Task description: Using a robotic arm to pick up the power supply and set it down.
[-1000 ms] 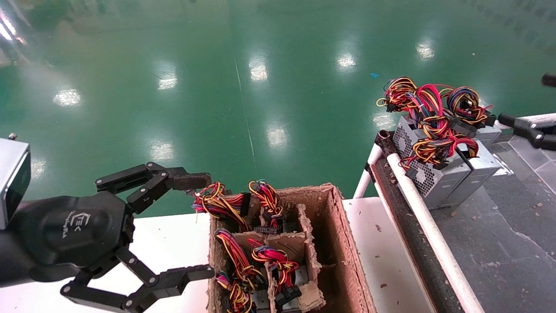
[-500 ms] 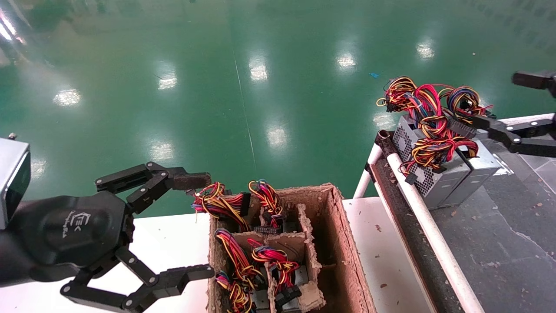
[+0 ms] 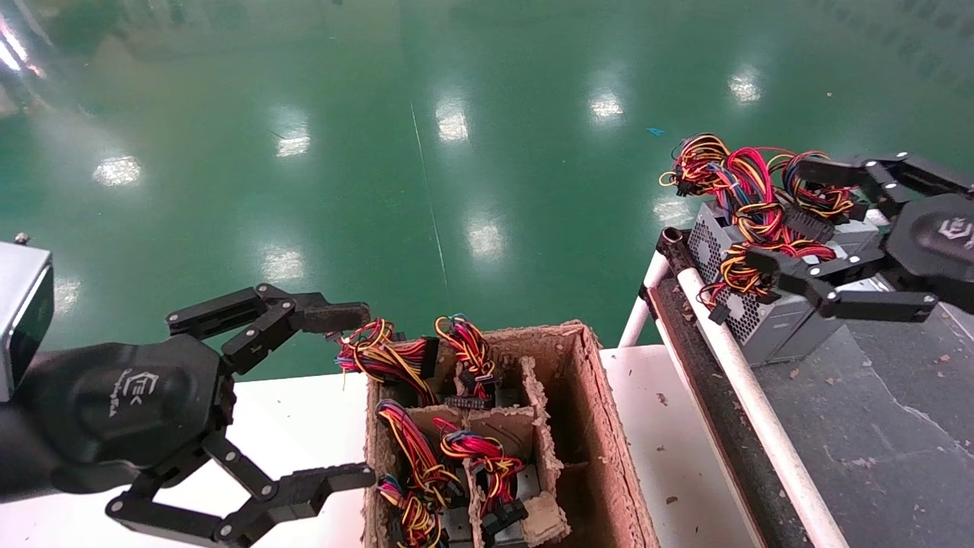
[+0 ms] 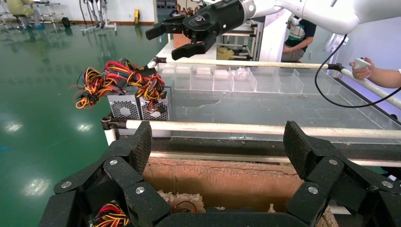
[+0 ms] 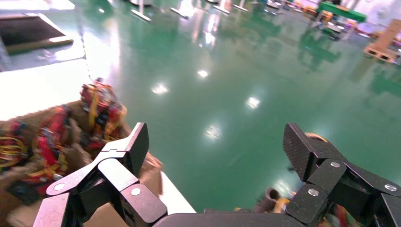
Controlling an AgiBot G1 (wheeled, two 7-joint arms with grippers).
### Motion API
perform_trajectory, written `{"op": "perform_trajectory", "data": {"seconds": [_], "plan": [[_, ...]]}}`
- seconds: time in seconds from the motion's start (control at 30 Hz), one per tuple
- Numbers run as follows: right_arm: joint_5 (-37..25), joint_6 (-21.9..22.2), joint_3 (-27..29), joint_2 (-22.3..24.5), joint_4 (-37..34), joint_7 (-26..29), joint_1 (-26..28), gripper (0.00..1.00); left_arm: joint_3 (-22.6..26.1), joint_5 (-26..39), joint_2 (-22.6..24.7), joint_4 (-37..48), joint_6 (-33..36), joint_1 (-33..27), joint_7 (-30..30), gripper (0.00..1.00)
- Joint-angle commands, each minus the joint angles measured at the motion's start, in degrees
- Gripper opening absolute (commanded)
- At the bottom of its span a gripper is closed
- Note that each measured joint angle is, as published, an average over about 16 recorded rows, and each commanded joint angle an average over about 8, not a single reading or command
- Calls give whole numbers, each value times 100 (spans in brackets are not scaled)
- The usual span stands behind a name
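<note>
Over the far right of the head view, my right end effector [image 3: 791,221] hangs above the two power supplies [image 3: 768,308] standing side by side at the far end of the dark conveyor surface [image 3: 875,411]. Its fingers are spread wide apart, one over the tangle of red, yellow and orange wires [image 3: 749,190] on top of the boxes, the other lower, just in front of the box tops. I can't tell whether either finger touches the wires. From the left wrist view the same end effector [image 4: 175,38] sits clearly higher than the boxes [image 4: 137,106] and holds nothing.

Both boxes rest against the white rail [image 3: 749,396] that runs along the conveyor edge, grille faces toward the rail. Clear dividers [image 4: 227,78] line the far side of the conveyor.

My left end effector [image 3: 346,396] is parked at the left, over the white surface [image 3: 304,411], just beside the pulp-cardboard tray [image 3: 601,426]. Its fingers are also wide apart, nothing between them. In its own wrist view the finger pads [image 4: 139,146] frame the tray wall and the rail beyond.

The tray has several compartments; those nearest the left arm hold more power supplies with wire bundles [image 3: 464,449] sticking up, and the long compartment on the right side shows only bare cardboard. Green glossy floor [image 3: 456,152] lies beyond everything.
</note>
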Motion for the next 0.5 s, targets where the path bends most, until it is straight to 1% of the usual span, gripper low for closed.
{"op": "perform_trajectory", "data": {"seconds": [0.03, 0.5], "plan": [[92, -29, -24, -13, 142, 70, -72, 100, 0, 0, 0, 0, 0, 0, 0, 100], [732, -231, -190, -101, 1129, 555, -572, 100, 1, 0, 0, 0, 0, 0, 0, 100]]}}
